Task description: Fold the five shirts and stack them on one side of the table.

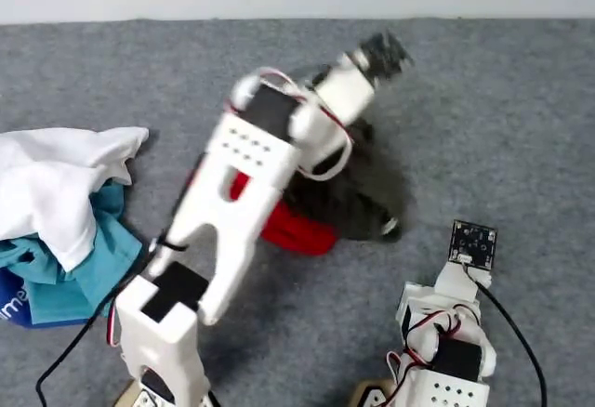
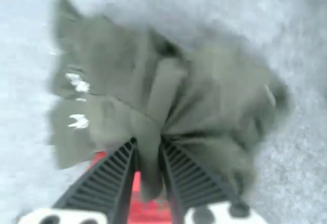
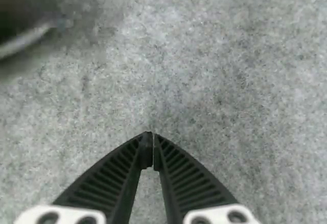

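Observation:
A dark grey shirt (image 1: 358, 189) hangs crumpled over the table's middle, partly over a red shirt (image 1: 297, 229). My left arm stretches over both, and my left gripper (image 2: 148, 147) is shut on a bunched fold of the dark grey shirt (image 2: 168, 96), with the red shirt (image 2: 138, 203) showing beneath the fingers. A white shirt (image 1: 56, 179) tops a pile at the left edge, over a teal shirt (image 1: 79, 272) and a blue shirt (image 1: 14, 305). My right gripper (image 3: 152, 150) is shut over bare grey felt, holding nothing; its arm (image 1: 446, 342) sits folded at the front right.
Grey felt (image 1: 502, 128) covers the table, with open room on the right and at the back. A dark edge of the grey shirt (image 3: 23, 24) shows in the right wrist view. A cable (image 1: 65, 361) trails at the front left.

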{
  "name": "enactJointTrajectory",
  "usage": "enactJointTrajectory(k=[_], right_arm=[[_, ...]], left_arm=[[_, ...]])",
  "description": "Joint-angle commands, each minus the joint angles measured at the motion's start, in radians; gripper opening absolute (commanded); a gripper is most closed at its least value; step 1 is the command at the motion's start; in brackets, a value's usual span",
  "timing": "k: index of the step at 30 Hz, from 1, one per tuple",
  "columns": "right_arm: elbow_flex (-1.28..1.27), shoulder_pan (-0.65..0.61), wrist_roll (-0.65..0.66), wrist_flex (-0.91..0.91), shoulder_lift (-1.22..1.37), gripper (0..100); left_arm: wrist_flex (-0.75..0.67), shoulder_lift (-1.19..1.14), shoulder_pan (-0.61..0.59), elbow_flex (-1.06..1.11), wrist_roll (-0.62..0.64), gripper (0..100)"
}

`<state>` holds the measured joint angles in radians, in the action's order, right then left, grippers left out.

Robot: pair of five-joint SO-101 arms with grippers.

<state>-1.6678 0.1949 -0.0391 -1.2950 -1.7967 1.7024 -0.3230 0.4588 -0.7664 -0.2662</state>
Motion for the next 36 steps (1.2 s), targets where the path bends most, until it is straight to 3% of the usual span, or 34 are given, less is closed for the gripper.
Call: enactJointTrajectory(k=[1, 8, 13, 18, 28, 31, 34, 36], right_arm=[[-0.017, 0.005, 0.008, -0.002, -0.001, 0.9], [-0.017, 0.005, 0.008, -0.002, -0.001, 0.9], [-0.017, 0.005, 0.008, -0.002, -0.001, 0.9], [-0.017, 0.005, 0.008, -0.002, -0.001, 0.9], [-0.017, 0.005, 0.008, -0.002, -0.001, 0.9], [-0.017, 0.005, 0.008, -0.002, -0.001, 0.9], [-0.017, 0.005, 0.008, -0.002, -0.001, 0.9], [-0.017, 0.005, 0.008, -0.002, -0.001, 0.9]], left_arm=[[0.054, 0.008, -0.101, -0.341, 0.011, 1], [0.054, 0.008, -0.400, -0.773, 0.006, 1], [0.054, 0.008, -0.661, -0.912, 0.006, 1], [0.054, 0.020, -0.907, -0.901, 0.000, 1], [0.054, 0.017, -1.297, -0.789, -0.155, 2], [0.054, 0.026, -1.378, -0.716, -0.305, 12], [0.054, 0.018, -1.442, -0.665, -0.325, 23], [0.054, 0.018, -1.475, -0.627, -0.325, 24]])
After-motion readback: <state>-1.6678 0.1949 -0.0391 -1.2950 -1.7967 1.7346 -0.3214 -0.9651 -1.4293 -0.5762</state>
